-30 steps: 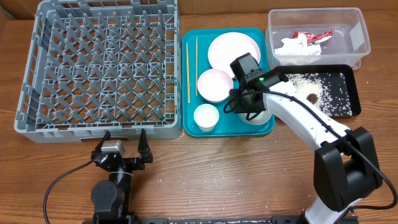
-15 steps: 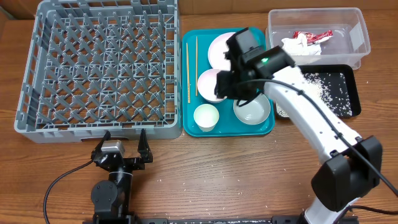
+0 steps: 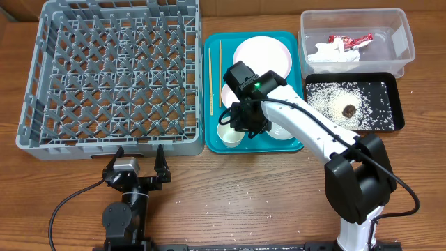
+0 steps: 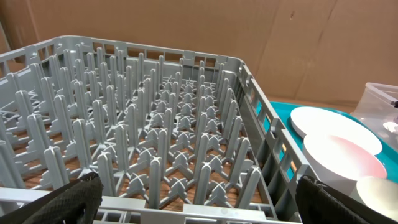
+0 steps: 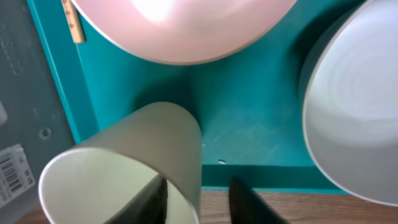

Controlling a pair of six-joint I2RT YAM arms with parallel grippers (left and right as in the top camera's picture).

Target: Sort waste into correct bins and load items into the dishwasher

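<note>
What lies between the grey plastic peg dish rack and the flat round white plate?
A pair of thin wooden chopsticks, lying side by side along the left edge of the teal serving tray; the overhead view shows this.

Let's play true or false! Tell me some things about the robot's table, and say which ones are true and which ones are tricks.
1. The big grey plastic dish rack has dishes in it. False: the white dishes all sit on the teal tray.
2. The red wrapper lies in the clear plastic tub. True.
3. The thin wooden chopsticks are in the shallow black tray. False: they lie on the teal tray; the black tray holds white rice grains.
4. The right gripper is at the small white cup. True.
5. The left gripper holds a bowl. False: it is open and holds nothing.
</note>
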